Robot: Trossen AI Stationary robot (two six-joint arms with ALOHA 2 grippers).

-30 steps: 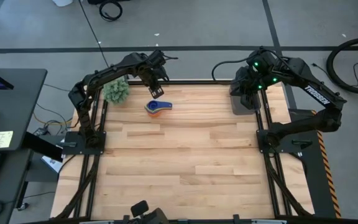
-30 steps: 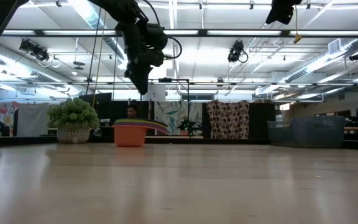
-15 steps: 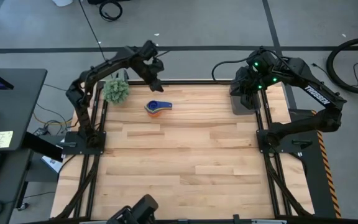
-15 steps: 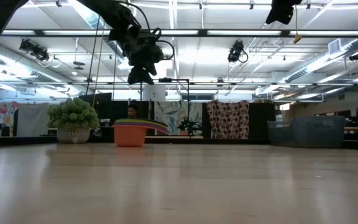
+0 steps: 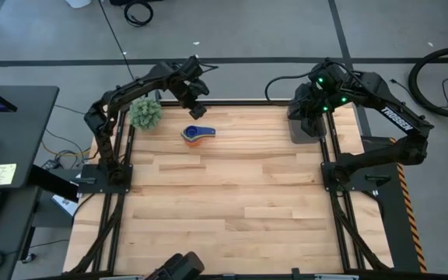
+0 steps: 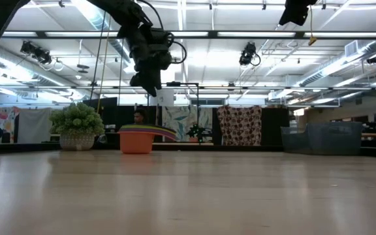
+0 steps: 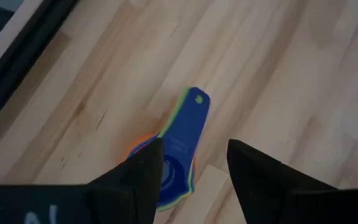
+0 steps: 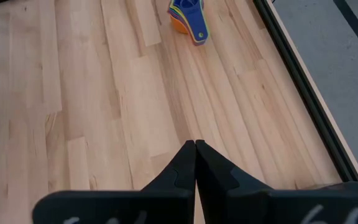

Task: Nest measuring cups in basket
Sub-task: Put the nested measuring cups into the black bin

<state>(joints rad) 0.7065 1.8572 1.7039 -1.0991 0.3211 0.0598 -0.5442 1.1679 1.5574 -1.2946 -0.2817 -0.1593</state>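
Note:
The measuring cups (image 5: 197, 134) stand nested in one stack on the wood near the table's far edge. An orange cup is at the bottom and a dark blue one on top, with the handles fanned out together. The stack also shows in the left wrist view (image 7: 178, 152), the low view (image 6: 138, 138) and the right wrist view (image 8: 188, 15). My left gripper (image 5: 195, 97) (image 7: 194, 146) hangs open above the stack, slightly toward the far edge, touching nothing. My right gripper (image 8: 195, 144) is shut and waits high over the dark grey basket (image 5: 300, 131) (image 6: 322, 138) at the far right corner.
A fuzzy green plant ball (image 5: 145, 113) in a pale pot sits at the far left corner, left of the stack. Bare wood planks (image 5: 224, 202) stretch across the middle and near side. Black frame rails (image 5: 333, 202) run along both side edges.
My left gripper has barely moved over the cup stack, only turned a little. The stack has stayed where it was.

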